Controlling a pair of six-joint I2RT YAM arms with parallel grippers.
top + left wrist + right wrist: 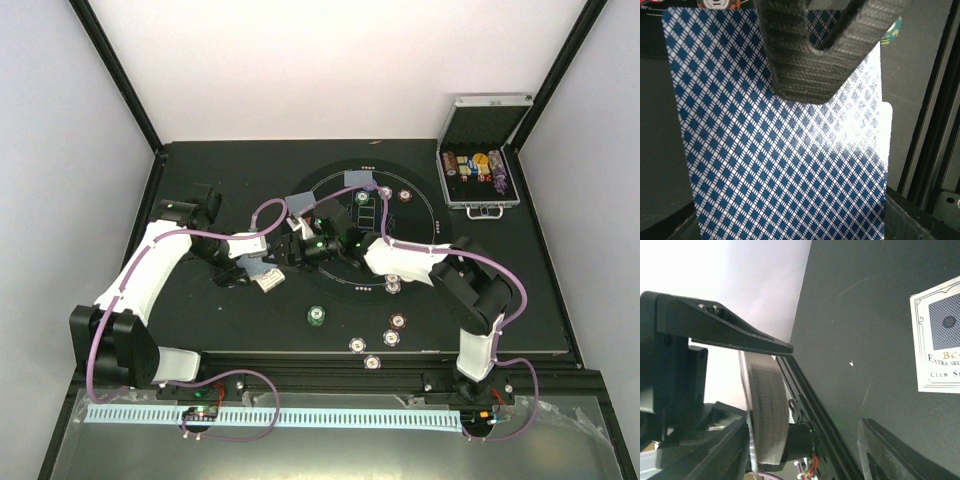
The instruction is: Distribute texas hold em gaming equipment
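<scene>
**Ribbed left gripper (pixel 810 85) clamped on flat, diamond-patterned playing cards (pixel 780 165)**
Right gripper (pixel 826 385) held jaws apart; one round green chip (pixel 317 315) lay nearer than both

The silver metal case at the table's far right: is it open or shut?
Open. The silver metal case has its lid raised at the back, and colourful chip rolls show inside.

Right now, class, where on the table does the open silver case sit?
In the top view, the silver case stands open at the far right corner of the table, chip rolls inside, right of a red-brown chip.
</scene>
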